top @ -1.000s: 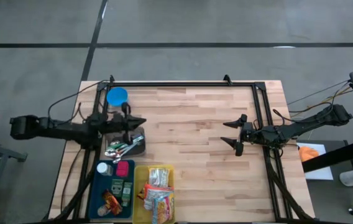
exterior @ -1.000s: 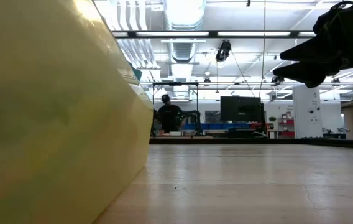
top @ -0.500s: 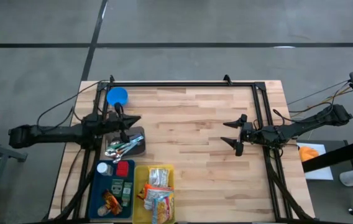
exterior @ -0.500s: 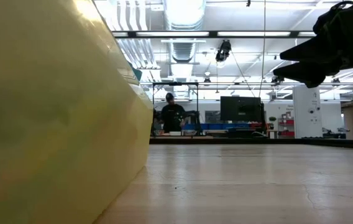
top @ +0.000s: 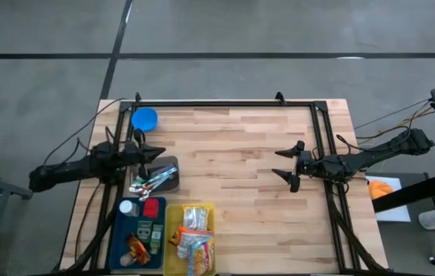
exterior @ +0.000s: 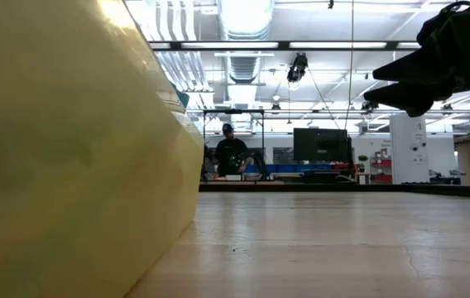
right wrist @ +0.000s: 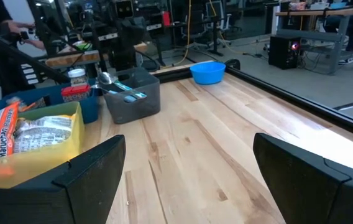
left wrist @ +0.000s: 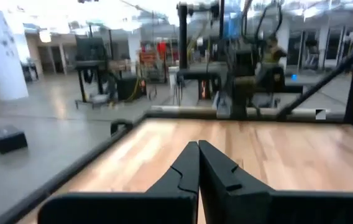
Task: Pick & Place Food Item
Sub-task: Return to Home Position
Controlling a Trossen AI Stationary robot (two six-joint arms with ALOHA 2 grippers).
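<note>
Eyeing the snack packets (top: 194, 239), I judge them light, crinkly, best pinched edgewise; left gripper (top: 156, 151) closed empty, right gripper (top: 285, 164) spread apart.

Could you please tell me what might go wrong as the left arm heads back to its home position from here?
The shut left gripper hovers by the gray bin, whose spoons stick up past the rim. A low pull-back might clip them. The blue bowl lies close beside that arm, so a sideways swing could knock it. The right gripper waits open, well clear.
</note>
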